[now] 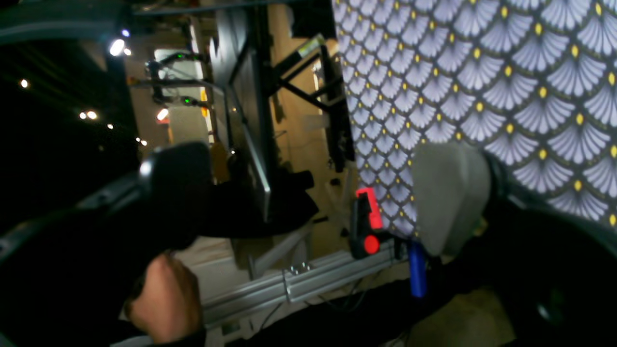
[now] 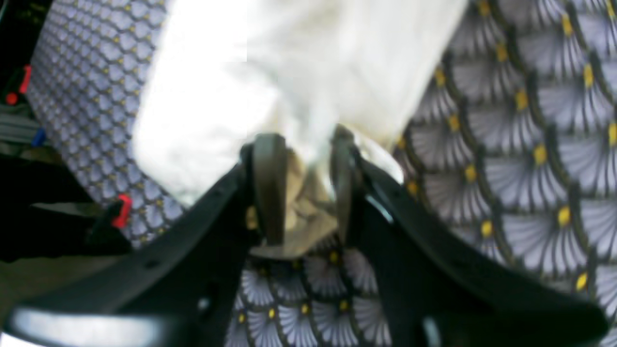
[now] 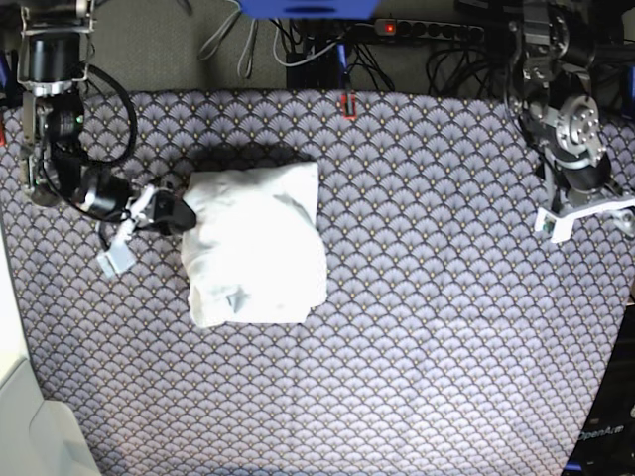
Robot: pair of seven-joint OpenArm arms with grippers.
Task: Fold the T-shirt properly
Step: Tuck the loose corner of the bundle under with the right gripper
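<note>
Pinching the T-shirt [image 3: 256,243] edge: right hand [image 2: 301,144].

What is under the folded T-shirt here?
The T-shirt lies on the fan-patterned tablecloth, which shows all around it. The right gripper pinches cloth at its edge. Whatever lies beneath the bundle's middle is covered and cannot be seen.

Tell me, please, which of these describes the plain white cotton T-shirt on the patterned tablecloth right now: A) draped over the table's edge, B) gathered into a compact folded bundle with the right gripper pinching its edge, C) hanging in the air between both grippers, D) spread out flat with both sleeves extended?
B: the plain white cotton T-shirt lies as a compact bundle on the patterned tablecloth, and the right gripper has white cloth between its fingers.
</note>
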